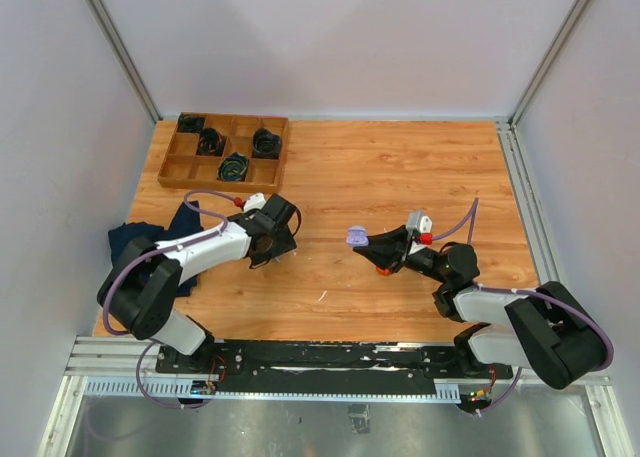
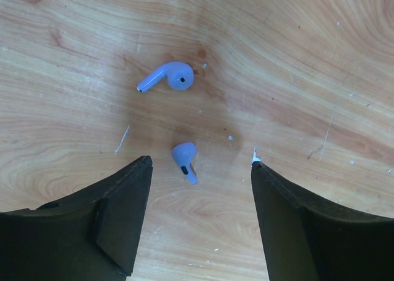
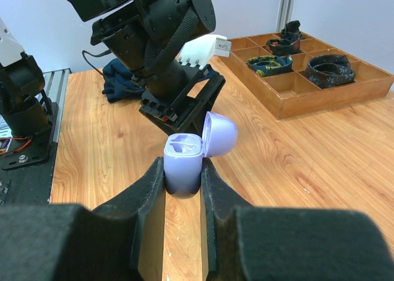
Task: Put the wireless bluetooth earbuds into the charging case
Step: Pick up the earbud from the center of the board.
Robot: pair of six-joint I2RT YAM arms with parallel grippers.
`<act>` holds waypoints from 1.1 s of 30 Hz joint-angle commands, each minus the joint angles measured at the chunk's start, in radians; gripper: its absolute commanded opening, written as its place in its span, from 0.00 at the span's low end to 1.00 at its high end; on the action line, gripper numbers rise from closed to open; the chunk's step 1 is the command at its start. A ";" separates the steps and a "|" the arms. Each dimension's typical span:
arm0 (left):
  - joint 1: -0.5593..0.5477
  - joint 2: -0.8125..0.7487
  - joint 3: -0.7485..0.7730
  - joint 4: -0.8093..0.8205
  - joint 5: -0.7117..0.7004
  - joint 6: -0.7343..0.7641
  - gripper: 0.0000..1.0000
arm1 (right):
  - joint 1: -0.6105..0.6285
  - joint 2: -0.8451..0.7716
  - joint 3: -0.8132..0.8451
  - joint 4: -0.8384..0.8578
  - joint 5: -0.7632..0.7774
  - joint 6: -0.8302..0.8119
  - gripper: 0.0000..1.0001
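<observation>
When viewed from R wrist cam: R gripper (image 3: pixel 183 192) clenched on charging case (image 3: pixel 183 170), lilac, upright, pinched at lower half betw. both fingers (image 3: pixel 148 201). Lid (image 3: pixel 219 133) flipped open, leaning twd cam's right; pale inner insert showing. Seems held off table. L arm's dark wrist looming just behind case.

From top cam: same case (image 1: pixel 357 236) at tip of R arm, approx. mid-table, well apart from L gripper (image 1: pixel 268 245).

From L wrist cam: L gripper (image 2: pixel 200 165) released, fingers (image 2: pixel 117 225) spread wide, aimed down at wood table (image 2: pixel 295 59), grasping nothing. Near earbud (image 2: pixel 184 159) lying on table betw. the two fingertips, closer to cam-left finger, touching neither; stem pointing back twd gripper. Far earbud (image 2: pixel 167 76) just beyond it, on its side, stem pointing cam-left. Both lilac-blue, flat on wood, apart from each other, neither in case.

Elsewhere, top cam: wooden tray (image 1: pixel 220 184) at far-left corner of table, w/ compartments, several holding dark coiled cables (image 1: pixel 234 166). Dark blue cloth (image 1: pixel 135 239) bunched at table's left edge, beside and partly under L arm.
</observation>
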 commanded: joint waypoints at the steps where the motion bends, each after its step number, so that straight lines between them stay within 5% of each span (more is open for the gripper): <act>1: 0.000 0.029 0.050 -0.021 -0.058 -0.033 0.68 | 0.015 0.006 0.020 0.060 0.006 0.009 0.01; 13: 0.000 0.108 0.088 -0.078 -0.079 -0.028 0.45 | 0.014 0.005 0.021 0.061 0.003 0.012 0.01; 33: -0.003 0.162 0.106 -0.069 -0.021 0.076 0.28 | 0.015 -0.011 0.018 0.059 0.003 0.008 0.01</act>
